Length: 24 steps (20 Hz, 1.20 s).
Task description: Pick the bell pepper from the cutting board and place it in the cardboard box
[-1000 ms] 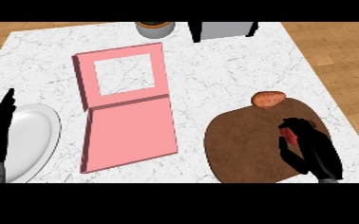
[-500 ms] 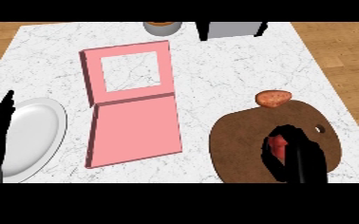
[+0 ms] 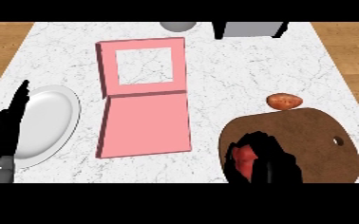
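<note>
The red bell pepper [image 3: 243,159] is held in my right hand over the round brown cutting board [image 3: 308,133] at the lower right. My right hand [image 3: 275,165] comes in from the bottom edge and curls over it, fingers arched above and beside it, so only its left side shows. The box [image 3: 144,69] is pink, with its open square-frame lid standing up at the far side and its base lying flat toward me, left of the board. My left hand [image 3: 14,123] rests open at the left edge, fingers up.
A white plate [image 3: 45,121] sits at the left beside my left hand. An orange-brown potato-like vegetable [image 3: 285,101] lies just beyond the board's far rim. A grey appliance [image 3: 250,29] and a bowl [image 3: 178,26] stand at the counter's back edge.
My right hand has slid left across the board with the pepper held in its fingers. The left hand stays still.
</note>
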Motion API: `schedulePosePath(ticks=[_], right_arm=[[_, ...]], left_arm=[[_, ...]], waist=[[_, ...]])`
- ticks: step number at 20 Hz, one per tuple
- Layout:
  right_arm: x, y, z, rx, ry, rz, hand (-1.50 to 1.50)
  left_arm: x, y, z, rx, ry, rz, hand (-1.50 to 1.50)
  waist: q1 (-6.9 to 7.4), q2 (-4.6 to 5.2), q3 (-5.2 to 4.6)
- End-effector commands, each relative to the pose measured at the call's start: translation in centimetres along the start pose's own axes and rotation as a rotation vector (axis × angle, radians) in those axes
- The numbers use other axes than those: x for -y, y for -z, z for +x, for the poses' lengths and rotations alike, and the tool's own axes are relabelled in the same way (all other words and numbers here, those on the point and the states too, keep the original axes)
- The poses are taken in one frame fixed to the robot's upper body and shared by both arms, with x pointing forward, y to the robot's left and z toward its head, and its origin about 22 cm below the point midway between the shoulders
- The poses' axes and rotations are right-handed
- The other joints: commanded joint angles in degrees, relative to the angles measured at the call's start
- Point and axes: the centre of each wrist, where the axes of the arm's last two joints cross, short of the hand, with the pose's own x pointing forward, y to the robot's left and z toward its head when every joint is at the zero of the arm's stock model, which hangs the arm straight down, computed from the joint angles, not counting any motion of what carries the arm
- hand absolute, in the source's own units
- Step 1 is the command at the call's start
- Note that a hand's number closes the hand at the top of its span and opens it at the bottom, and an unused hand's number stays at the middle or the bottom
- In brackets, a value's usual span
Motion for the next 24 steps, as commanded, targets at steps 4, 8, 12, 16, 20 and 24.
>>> schedulePosePath(ticks=[4, 8, 12, 16, 20, 24], right_arm=[[2.8, 0.0, 7.3, -0.085, 0.092, -0.080, 1.50], [2.0, 1.9, 9.6, -0.141, 0.135, -0.064, 1.50], [0.5, 5.5, 10.8, -0.194, 0.158, -0.040, 1.50], [-0.2, 9.0, 12.4, -0.212, 0.189, -0.015, 1.50], [-2.2, 11.8, 13.5, -0.246, 0.143, 0.019, 1.50], [-4.3, 14.9, 12.7, -0.339, 0.106, -0.010, 1.50]], left_arm=[[1.6, 0.3, 0.9, 0.037, -0.007, -0.042, 0.00], [2.7, 0.9, 2.3, 0.058, -0.008, -0.051, 0.00], [1.4, 1.7, 3.0, 0.081, 0.001, -0.077, 0.00], [2.7, 1.8, 2.7, 0.070, -0.007, -0.080, 0.00], [1.8, 2.3, 3.0, 0.089, 0.001, -0.077, 0.00], [2.7, 2.6, 4.0, 0.078, -0.007, -0.103, 0.00]], waist=[[3.57, 1.02, 0.13], [4.52, 1.26, 0.26], [5.17, 1.41, 0.35], [5.72, 1.76, 0.32], [6.30, 1.73, 0.33], [6.33, 2.04, 0.38]])
